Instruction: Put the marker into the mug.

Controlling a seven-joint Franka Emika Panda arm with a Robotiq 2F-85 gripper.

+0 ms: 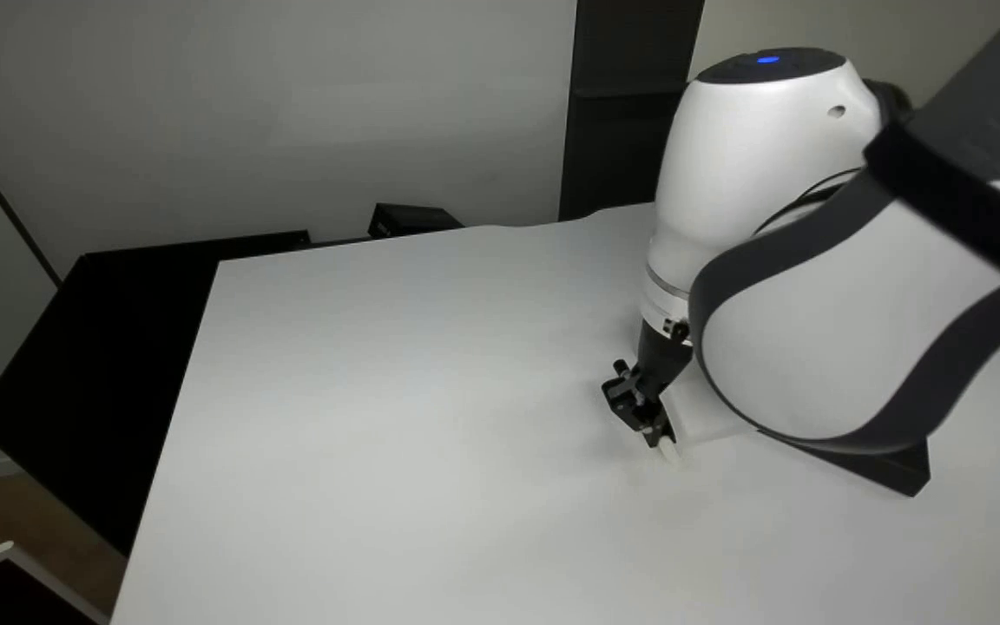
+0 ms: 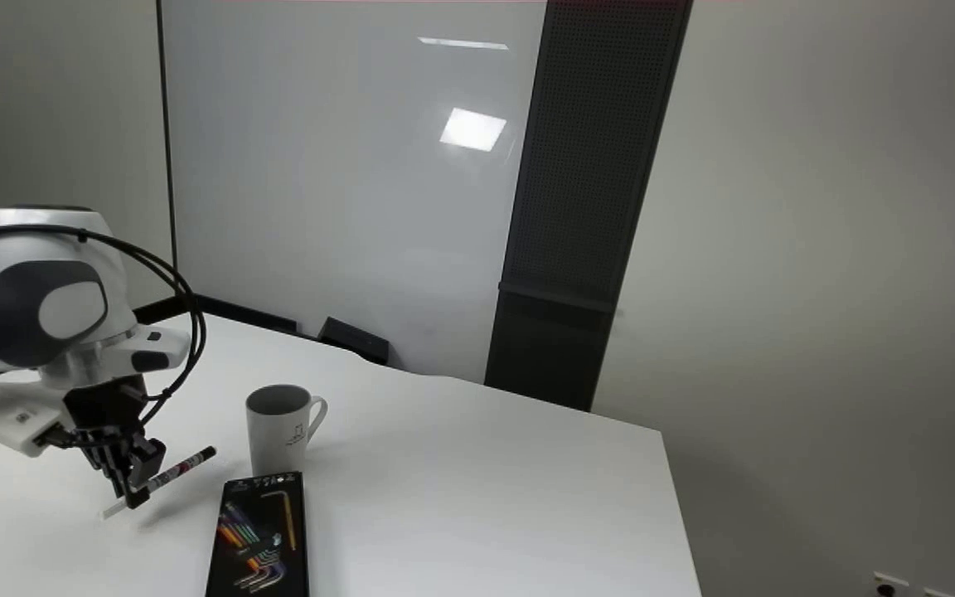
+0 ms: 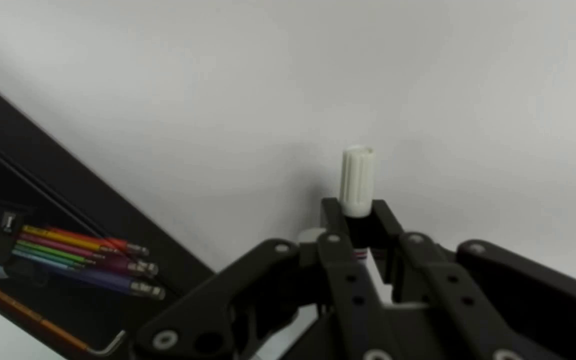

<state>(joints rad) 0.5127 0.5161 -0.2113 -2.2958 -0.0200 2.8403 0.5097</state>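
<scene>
- Table (image 1: 378,391): white.
- Arm (image 1: 752,156): white and grey, bent down over the table.
- Box (image 2: 259,535): black, colourful face.
- Gripper (image 3: 358,210): black, pinched narrow around the marker (image 2: 175,473).
- Mug (image 2: 275,439): white, upright, just beside the box.
- Marker: held near the mug, dark end toward it; I cannot tell if it touches the table.

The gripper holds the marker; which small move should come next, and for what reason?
Probably raise the gripper straight up: the marker it holds is tilted and, in an exterior view, looks too low to enter the upright mug from above.
</scene>
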